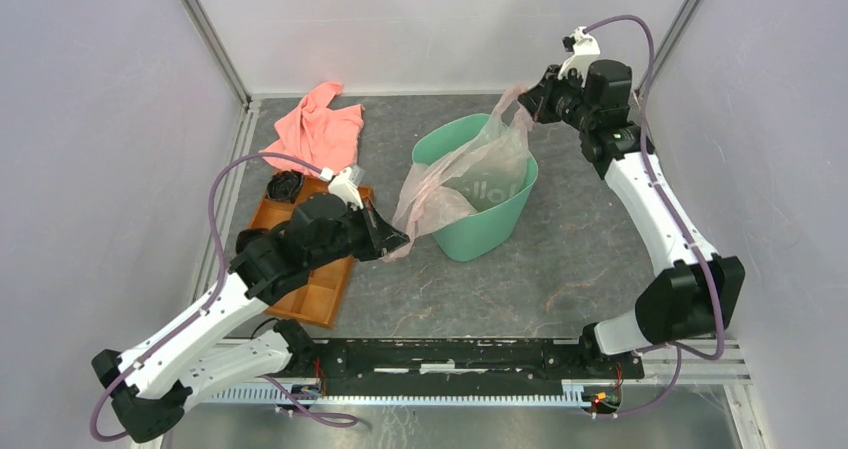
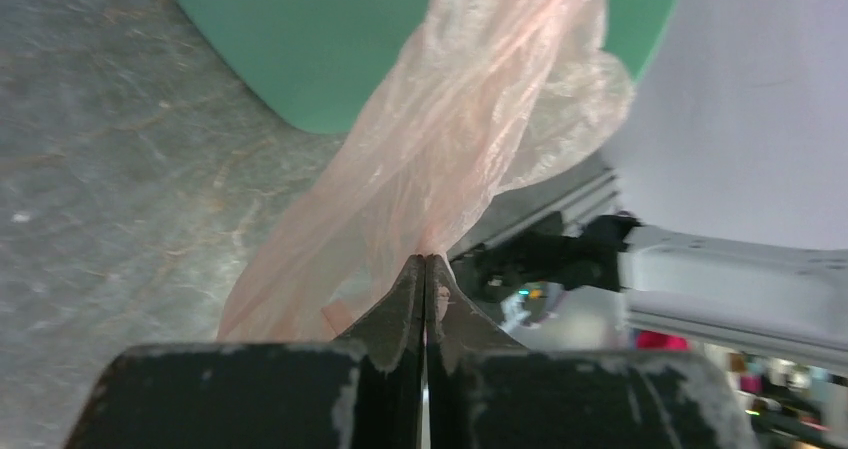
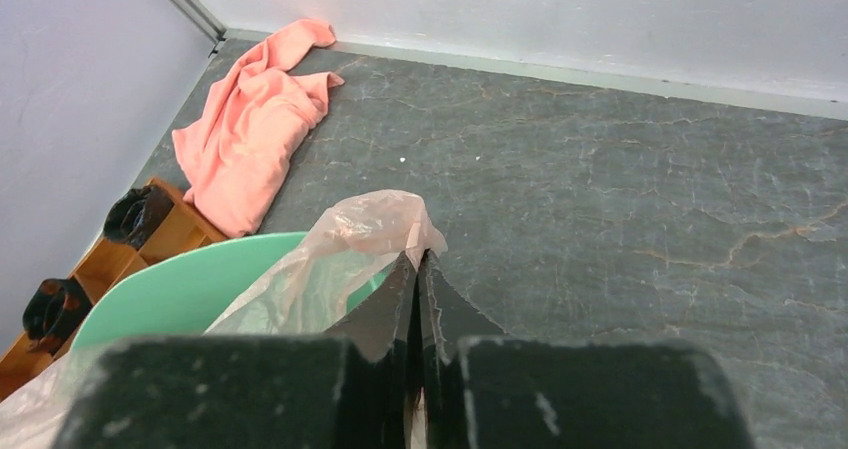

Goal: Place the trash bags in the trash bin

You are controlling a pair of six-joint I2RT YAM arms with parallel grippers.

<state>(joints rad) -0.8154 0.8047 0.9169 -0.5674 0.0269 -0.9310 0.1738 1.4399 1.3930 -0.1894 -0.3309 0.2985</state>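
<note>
The mint-green trash bin [image 1: 495,224] stands mid-table. The thin pale pink trash bag [image 1: 455,174] is stretched across its open mouth. My left gripper [image 1: 398,239] is shut on the bag's near-left end, beside the bin's left wall; the left wrist view shows the film [image 2: 450,139] running from the shut jaws up over the bin [image 2: 300,49]. My right gripper [image 1: 530,104] is shut on the bag's far end, held above the bin's far rim. The right wrist view shows the film [image 3: 350,244] pinched there over the bin [image 3: 180,289].
An orange compartmented tray [image 1: 320,284] lies under my left arm, with black items [image 1: 285,185] at its far end. A salmon-pink cloth [image 1: 320,129] lies at the back left, also in the right wrist view [image 3: 255,129]. Enclosure walls stand at the left, back and right.
</note>
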